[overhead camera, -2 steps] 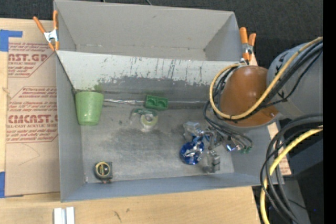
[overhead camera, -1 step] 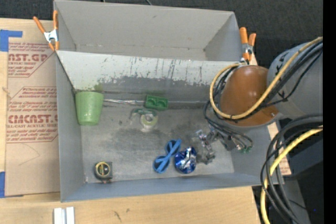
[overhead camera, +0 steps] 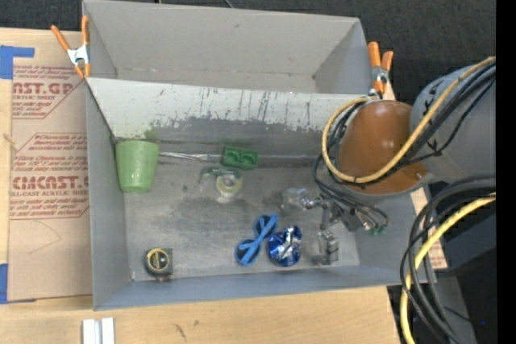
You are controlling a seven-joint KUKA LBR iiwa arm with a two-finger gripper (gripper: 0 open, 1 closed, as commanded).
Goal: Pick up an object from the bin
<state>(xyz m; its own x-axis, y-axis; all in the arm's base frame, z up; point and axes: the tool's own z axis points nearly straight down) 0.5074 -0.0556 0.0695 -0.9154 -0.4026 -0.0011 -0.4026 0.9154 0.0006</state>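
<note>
End effector [overhead camera: 326, 244] low at rt front, nr blue crumpled ball [overhead camera: 284, 247], grip state unclear

Arm [overhead camera: 455, 125] over the bin's [overhead camera: 185, 230] right wall, orange-covered wrist [overhead camera: 379, 145] angled down, tool [overhead camera: 326, 247] low by its near right corner

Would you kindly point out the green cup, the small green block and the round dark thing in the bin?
green cup [overhead camera: 136, 165], camera view, on its side wall.
small green block [overhead camera: 239, 156], camera view, on its top.
round dark thing [overhead camera: 158, 259], camera view, on its middle.
</note>
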